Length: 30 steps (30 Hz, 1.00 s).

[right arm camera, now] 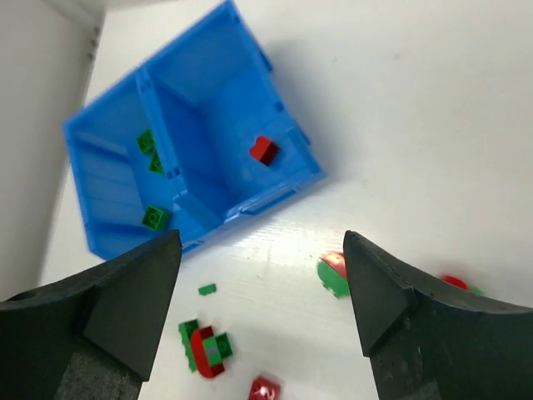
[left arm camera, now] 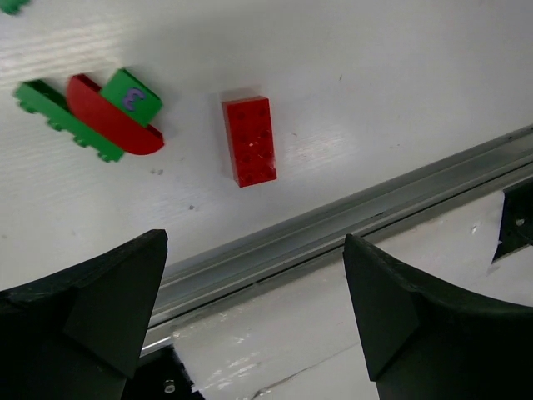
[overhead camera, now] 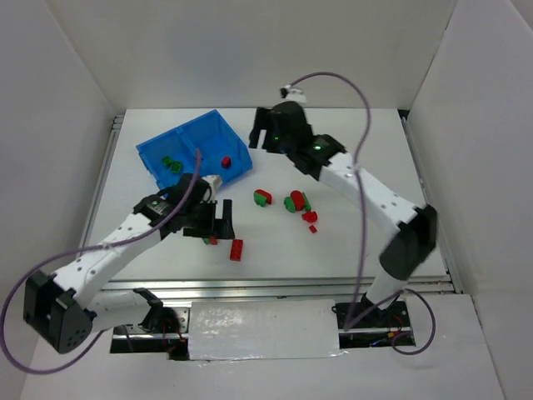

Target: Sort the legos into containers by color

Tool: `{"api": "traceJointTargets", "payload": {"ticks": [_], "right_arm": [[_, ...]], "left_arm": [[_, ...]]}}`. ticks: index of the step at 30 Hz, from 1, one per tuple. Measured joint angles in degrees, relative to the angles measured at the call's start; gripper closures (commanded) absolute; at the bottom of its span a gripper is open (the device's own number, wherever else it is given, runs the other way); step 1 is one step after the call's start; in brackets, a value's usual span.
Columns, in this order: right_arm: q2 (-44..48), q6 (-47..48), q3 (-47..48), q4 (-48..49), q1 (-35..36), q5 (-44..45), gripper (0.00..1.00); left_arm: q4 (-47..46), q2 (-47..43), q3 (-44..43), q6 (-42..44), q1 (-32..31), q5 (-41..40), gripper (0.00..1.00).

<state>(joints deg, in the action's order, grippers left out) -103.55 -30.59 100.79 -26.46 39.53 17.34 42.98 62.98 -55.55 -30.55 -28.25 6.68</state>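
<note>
The blue bin (right arm camera: 283,193) at the table's (overhead camera: 283,267) far-left corner holds green bricks (right arm camera: 154,218) left and one red brick (right arm camera: 265,150) right. The left gripper (left arm camera: 254,308) and right gripper (right arm camera: 262,308) both gape, empty.

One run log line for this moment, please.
left claw: open, empty | right claw: open, empty | bin: red brick one side, green bricks other side

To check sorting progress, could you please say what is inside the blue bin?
Three green bricks in one compartment, one red brick in the other; its walls may hide some floor.
</note>
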Motion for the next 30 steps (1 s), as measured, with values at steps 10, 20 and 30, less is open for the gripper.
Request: {"api": "traceJointTargets", "payload": {"ticks": [10,20,30], "right_arm": [[36.79,-0.46,-24.92,-0.92,-4.2,1.38,0.14],[38.75,1.68,-29.03,-5.88,-5.16,-0.26,0.14],[38.95,4.39,-24.0,-7.63,-7.02,-0.37,0.14]], "left_arm": [[-8.44,23.19,-0.7,-10.67,-13.62,-13.33,0.04],[-12.41,34.14,-2.62,-14.88,-16.37,-16.76,0.63],[-0.13,36.13,-24.06,-16.17,-19.71,-24.44,1.0]]}}
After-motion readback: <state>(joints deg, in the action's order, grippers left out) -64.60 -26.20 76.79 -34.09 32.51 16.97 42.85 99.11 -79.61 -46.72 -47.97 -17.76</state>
